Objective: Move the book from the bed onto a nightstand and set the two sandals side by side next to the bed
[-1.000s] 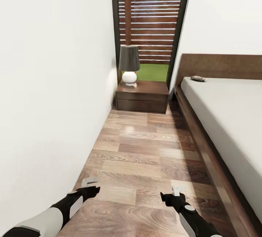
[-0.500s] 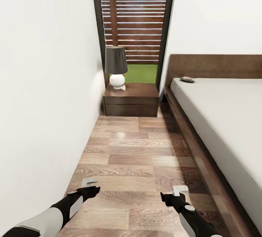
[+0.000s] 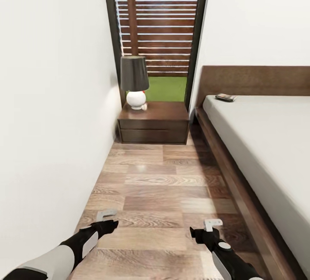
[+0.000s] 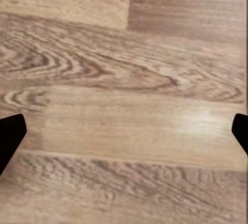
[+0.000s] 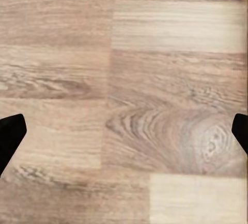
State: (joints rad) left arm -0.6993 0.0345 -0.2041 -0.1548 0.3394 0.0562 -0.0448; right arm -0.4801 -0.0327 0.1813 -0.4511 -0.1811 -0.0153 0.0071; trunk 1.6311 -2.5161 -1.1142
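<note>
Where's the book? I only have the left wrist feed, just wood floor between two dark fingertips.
Observer: The book lies on the bed, at the corner near the headboard.
Operator: Nightstand free?
Observer: The nightstand stands ahead, between the left wall and the bed; a lamp sits on its left part, and the right part of the top is bare.
Operator: Right gripper holding anything?
Observer: No. The right gripper is open over floor planks, like the left gripper.
</note>
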